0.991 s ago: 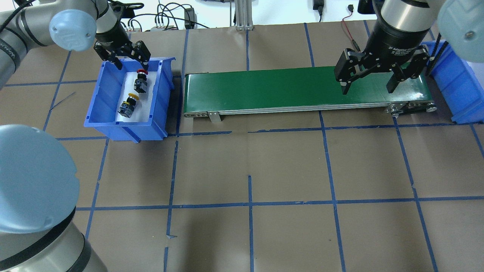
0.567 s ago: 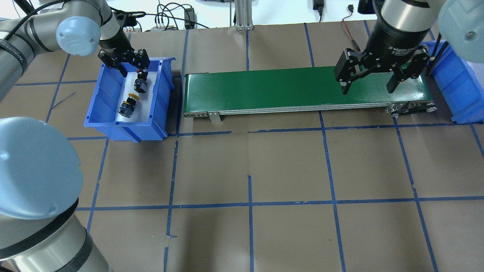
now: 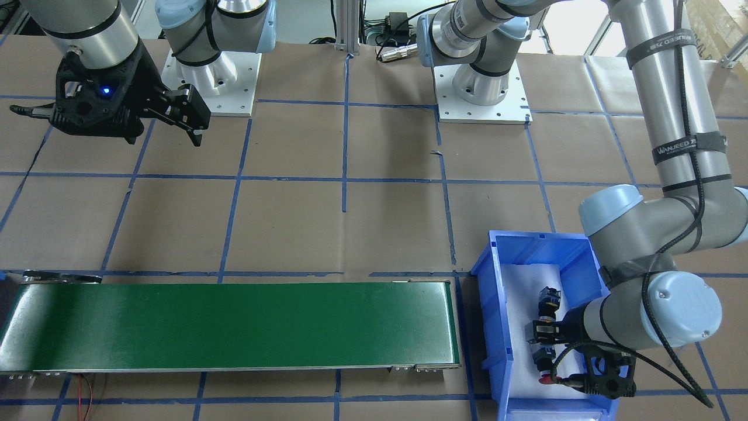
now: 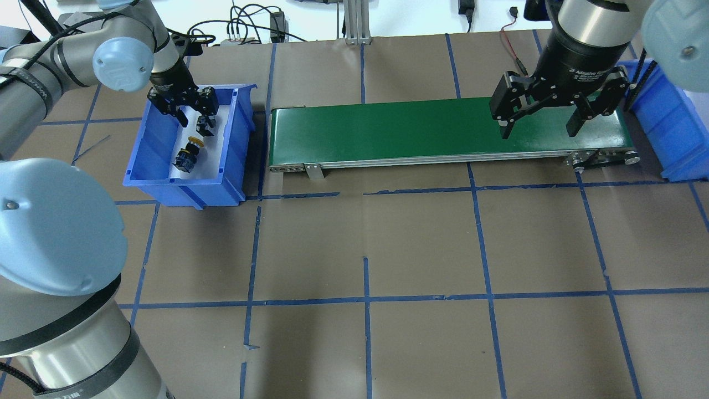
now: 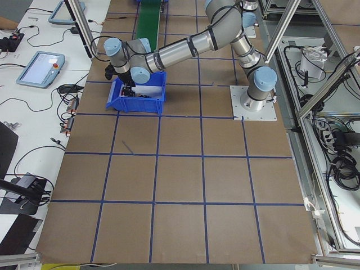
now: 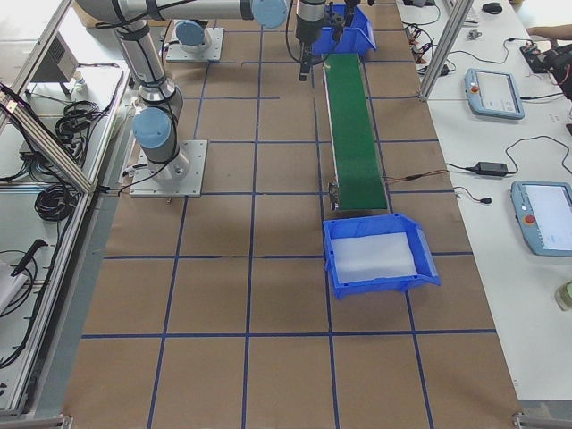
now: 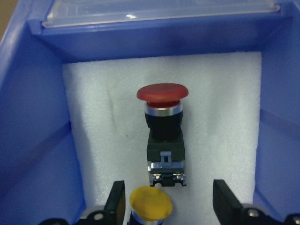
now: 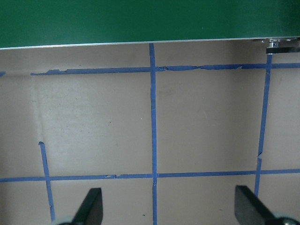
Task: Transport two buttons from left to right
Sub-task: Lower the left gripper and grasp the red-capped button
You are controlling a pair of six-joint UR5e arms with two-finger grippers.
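The red button (image 7: 161,123) lies on its side on white foam in the left blue bin (image 4: 138,149), red cap toward the bin's far wall. The yellow button (image 4: 187,152) lies just in front of it, and its cap (image 7: 150,204) shows at the wrist view's bottom edge. My left gripper (image 4: 195,117) is open and low inside the bin over the red button, hiding most of it from overhead. In the left wrist view the left gripper (image 7: 169,197) touches neither button. My right gripper (image 4: 539,128) is open and empty above the bare table in front of the green conveyor (image 4: 421,130).
A second blue bin (image 4: 664,127) stands past the conveyor's right end, lined with white foam (image 6: 374,255). The table is brown paper with blue tape lines (image 8: 152,117). The left bin's walls (image 7: 33,140) stand close on both sides of my left gripper.
My left gripper has come down from above the bin's far rim into the bin, over the red button. The right arm and both buttons have not moved.
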